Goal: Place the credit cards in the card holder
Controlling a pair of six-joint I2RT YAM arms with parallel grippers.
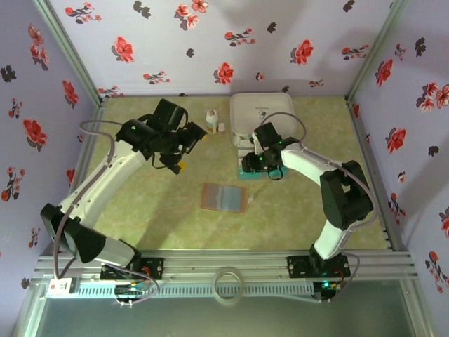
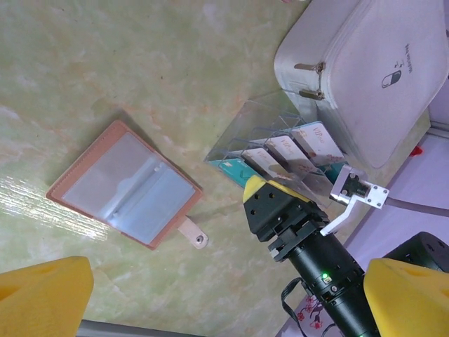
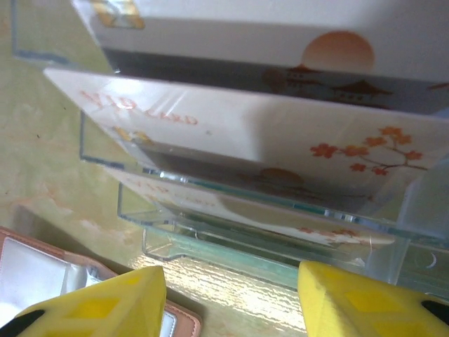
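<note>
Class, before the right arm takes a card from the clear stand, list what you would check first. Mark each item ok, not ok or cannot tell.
1. Wallet lies open and flat, inner face up: ok.
2. Cards sit in the tiers of the stand: ok.
3. Right gripper is at the stand's front, jaws apart, holding nothing: ok.
4. Left gripper is open, apart from wallet and stand: ok.
5. Grip is lined up on one single card: cannot tell.
</note>
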